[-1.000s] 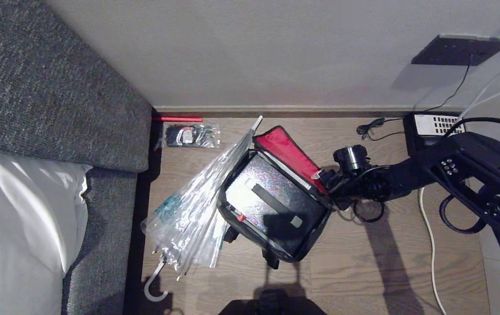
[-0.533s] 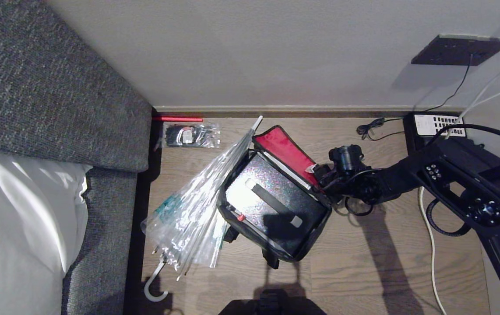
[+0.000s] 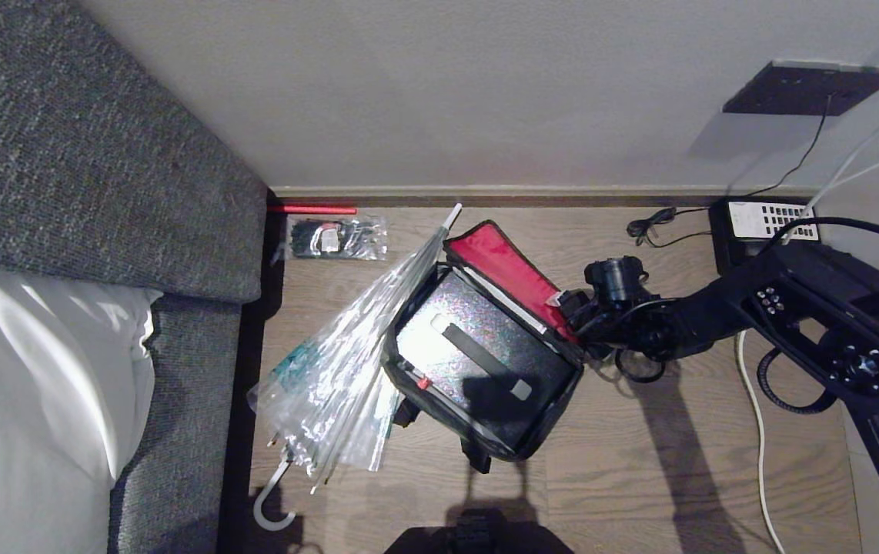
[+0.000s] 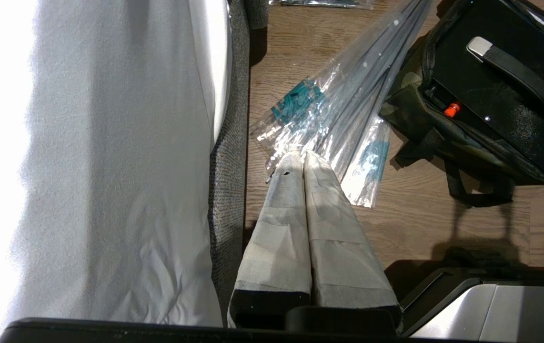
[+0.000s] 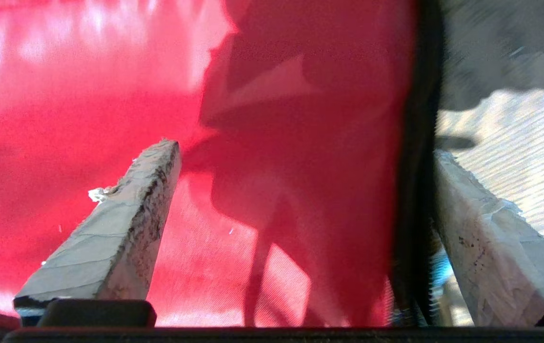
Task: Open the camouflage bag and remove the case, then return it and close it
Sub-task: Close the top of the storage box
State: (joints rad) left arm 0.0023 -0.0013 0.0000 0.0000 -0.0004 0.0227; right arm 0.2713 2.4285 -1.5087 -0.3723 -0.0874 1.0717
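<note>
The camouflage bag (image 3: 559, 400) lies open on the wooden floor, its red-lined lid (image 3: 505, 265) standing up at the far side. Its green camouflage side (image 4: 412, 97) shows in the left wrist view. Inside lies the case (image 3: 470, 346), black and glittery, with a strap handle (image 4: 515, 76) and a small red catch. My right gripper (image 3: 566, 308) is at the lid's right-hand corner, open. One of its fingers (image 5: 124, 228) is in front of the red lining (image 5: 86, 119), the other beyond the lid's black edge (image 5: 415, 190). My left gripper (image 4: 296, 155) hangs shut and empty above the floor by the sofa.
A clear plastic-wrapped umbrella (image 3: 347, 346) leans against the bag's left side. A grey sofa (image 3: 101, 154) with a white cushion (image 3: 24, 385) fills the left. A plastic packet (image 3: 335, 237) and a red stick (image 3: 312, 208) lie by the wall. A white-topped black box (image 3: 763, 223) and cables (image 3: 755, 415) are on the right.
My right arm's elbow has swung left and the wrist has turned a little. The gripper stays at the lid's corner, still open. The bag, lid and case have not moved.
</note>
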